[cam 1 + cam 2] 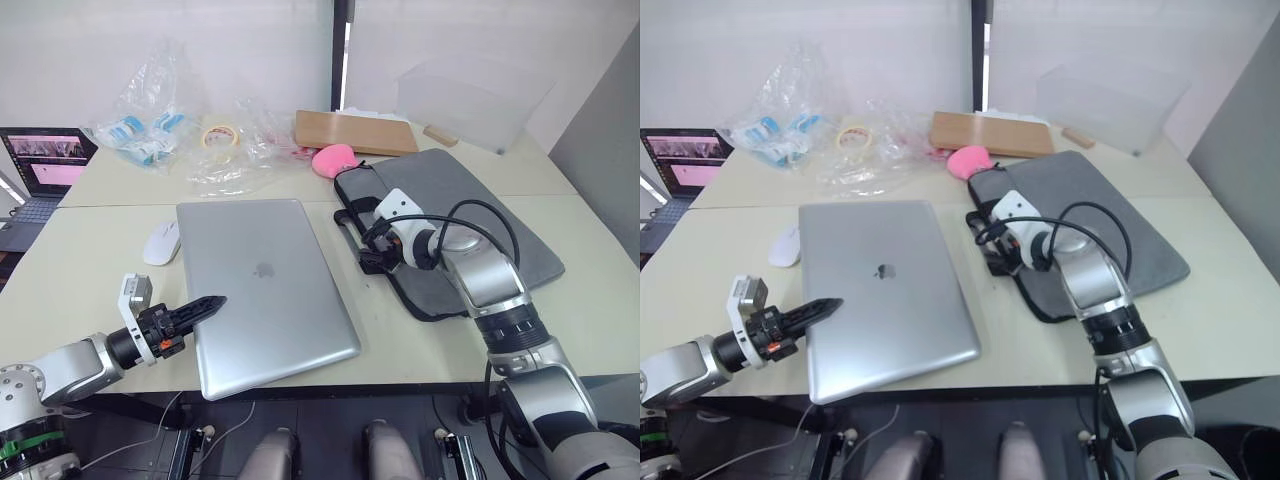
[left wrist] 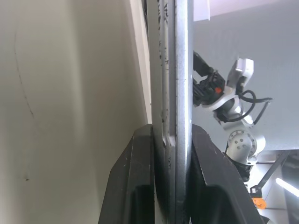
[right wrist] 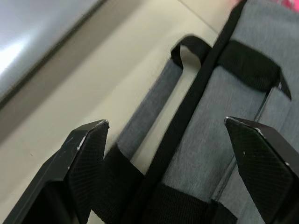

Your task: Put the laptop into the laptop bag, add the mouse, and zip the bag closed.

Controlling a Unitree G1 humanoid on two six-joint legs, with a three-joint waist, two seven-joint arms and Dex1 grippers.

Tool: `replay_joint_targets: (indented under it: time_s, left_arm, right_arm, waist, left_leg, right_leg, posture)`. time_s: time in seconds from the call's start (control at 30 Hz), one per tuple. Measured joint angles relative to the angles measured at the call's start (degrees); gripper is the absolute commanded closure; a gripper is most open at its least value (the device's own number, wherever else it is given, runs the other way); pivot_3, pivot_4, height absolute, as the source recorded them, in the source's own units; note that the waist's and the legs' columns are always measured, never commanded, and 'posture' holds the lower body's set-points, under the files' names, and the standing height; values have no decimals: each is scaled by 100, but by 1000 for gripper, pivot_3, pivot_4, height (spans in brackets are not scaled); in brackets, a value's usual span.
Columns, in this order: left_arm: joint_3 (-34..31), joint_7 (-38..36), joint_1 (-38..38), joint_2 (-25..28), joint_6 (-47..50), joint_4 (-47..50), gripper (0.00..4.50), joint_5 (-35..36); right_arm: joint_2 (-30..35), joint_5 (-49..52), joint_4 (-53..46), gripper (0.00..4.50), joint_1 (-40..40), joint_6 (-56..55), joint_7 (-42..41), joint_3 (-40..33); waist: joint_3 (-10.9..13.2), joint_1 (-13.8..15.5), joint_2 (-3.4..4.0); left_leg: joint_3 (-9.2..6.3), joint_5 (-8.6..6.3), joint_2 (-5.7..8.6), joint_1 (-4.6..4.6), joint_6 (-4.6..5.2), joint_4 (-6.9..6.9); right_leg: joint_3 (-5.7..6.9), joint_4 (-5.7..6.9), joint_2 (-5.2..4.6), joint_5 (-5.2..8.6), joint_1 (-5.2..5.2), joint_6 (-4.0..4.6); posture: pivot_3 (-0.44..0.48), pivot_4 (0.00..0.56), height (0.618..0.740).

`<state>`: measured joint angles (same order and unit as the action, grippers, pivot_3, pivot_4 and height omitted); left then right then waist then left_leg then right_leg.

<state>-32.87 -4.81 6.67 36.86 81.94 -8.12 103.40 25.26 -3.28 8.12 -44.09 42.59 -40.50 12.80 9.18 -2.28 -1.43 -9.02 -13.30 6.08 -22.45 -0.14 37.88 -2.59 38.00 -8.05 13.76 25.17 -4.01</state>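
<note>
The laptop (image 1: 265,290) lies shut near the bench's front edge, its left edge pinched by the left gripper (image 1: 205,306). The laptop bag (image 1: 455,225) lies just right; the right gripper (image 3: 166,140), spread wide, hovers over its handles. First step under way: next, open the bag's mouth. The mouse (image 1: 161,243) waits left of the laptop, with bare bench around it

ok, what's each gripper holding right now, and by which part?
Left gripper is shut on the laptop, clamping its left edge near the front corner. Right gripper is open over the laptop bag handles, holding nothing.
</note>
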Motion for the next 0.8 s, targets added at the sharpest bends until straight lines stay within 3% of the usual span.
replay_joint_targets:
  time_s: [0.2,0.23,0.6,0.8]
  left_arm:
    - [408,186,-241,234,-534,181,4184,466]
    - [454,183,-244,266,-598,234,4184,470]
    - [652,69,-290,380,-798,276,4184,474]
    - [815,15,-148,442,-819,278,4184,474]
  right_arm:
    - [-13,-109,408,325,0,-38,227,53]
    - [-20,-109,485,890,0,-82,253,51]
    - [-115,293,355,4484,-5,335,330,-291]
    - [-105,848,69,4484,-168,1414,282,-727]
  waist:
    - [0,2,0]
    - [0,2,0]
    - [0,16,0]
    - [1,22,1]
  left_leg:
    - [2,1,-4,1,-1,-2]
    - [3,1,-4,1,-1,-2]
    - [3,1,-6,0,-1,-2]
    - [3,1,-8,-2,-1,-6]
  right_leg:
    - [-3,-5,9,-1,0,2]
    - [-3,-5,9,-1,-1,2]
    - [-3,-14,13,-1,-4,2]
    - [-3,-20,15,-1,-3,2]
  posture:
    - [0,150,740]
    - [0,150,740]
    - [0,150,740]
    - [0,150,740]
